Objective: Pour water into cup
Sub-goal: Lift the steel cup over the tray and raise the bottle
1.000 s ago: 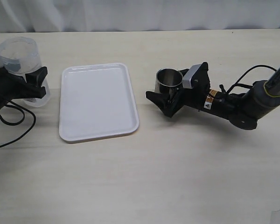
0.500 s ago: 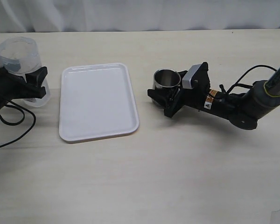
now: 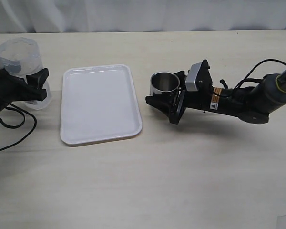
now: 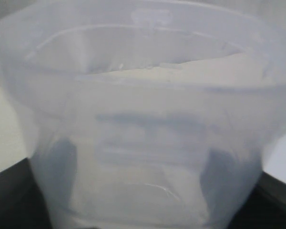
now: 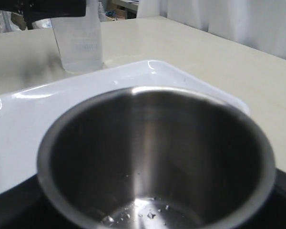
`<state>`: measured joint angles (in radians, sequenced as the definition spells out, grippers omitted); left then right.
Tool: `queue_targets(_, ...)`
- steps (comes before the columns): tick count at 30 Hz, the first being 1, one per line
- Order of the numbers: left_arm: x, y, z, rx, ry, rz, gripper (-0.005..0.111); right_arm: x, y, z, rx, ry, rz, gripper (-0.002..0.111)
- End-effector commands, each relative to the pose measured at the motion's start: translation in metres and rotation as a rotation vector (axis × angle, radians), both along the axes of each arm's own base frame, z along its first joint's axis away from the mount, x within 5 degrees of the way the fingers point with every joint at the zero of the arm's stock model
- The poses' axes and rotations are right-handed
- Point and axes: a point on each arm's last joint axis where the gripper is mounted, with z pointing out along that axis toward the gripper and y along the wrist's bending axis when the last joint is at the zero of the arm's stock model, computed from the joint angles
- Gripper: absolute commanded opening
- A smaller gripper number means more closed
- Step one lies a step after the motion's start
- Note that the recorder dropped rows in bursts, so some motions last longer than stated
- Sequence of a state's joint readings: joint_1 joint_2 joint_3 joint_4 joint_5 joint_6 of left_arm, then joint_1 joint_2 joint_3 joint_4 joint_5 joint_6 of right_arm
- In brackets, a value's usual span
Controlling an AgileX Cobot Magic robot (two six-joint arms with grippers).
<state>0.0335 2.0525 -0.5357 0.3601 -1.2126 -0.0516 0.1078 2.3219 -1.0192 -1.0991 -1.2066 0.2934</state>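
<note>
The cup (image 3: 164, 82) is a short steel cylinder, upright, just right of the white tray (image 3: 100, 102). My right gripper (image 3: 165, 93) is shut on the cup. In the right wrist view the cup (image 5: 157, 157) fills the frame, dark inside with a few small drops at its bottom. My left gripper (image 3: 34, 85) is shut on a tall clear plastic container (image 3: 23, 62) at the table's far left, held upright. In the left wrist view the container (image 4: 143, 95) fills the frame, and the water shows only as a faint shine (image 4: 157, 188) low inside it.
The tray lies between the two grippers; its corner shows behind the cup in the right wrist view (image 5: 19, 119), with the container (image 5: 78, 38) beyond. Cables trail from both arms. A white curtain runs along the table's far edge.
My right gripper has carried the cup a little to the left, closer to the tray's right edge. The left gripper and the container have not moved.
</note>
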Motion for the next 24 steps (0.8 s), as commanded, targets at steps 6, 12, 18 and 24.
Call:
queue_targets(6, -0.003, -0.011, 0.001, 0.002, -0.006, -0.116, 0.000, -0.001, 0.002, 0.014, 0.026, 0.006, 0.035, 0.004)
queue_targets(12, 0.002, -0.015, 0.005, -0.046, -0.010, -0.163, 0.000, 0.000, 0.003, 0.023, 0.025, 0.004, 0.072, 0.004)
queue_targets(18, 0.004, -0.016, 0.005, -0.047, -0.014, -0.168, 0.000, 0.006, 0.013, 0.034, 0.052, 0.061, 0.124, 0.004)
queue_targets(24, 0.004, -0.016, 0.010, -0.057, -0.024, -0.170, 0.000, 0.002, 0.048, 0.041, 0.060, 0.037, 0.208, 0.004)
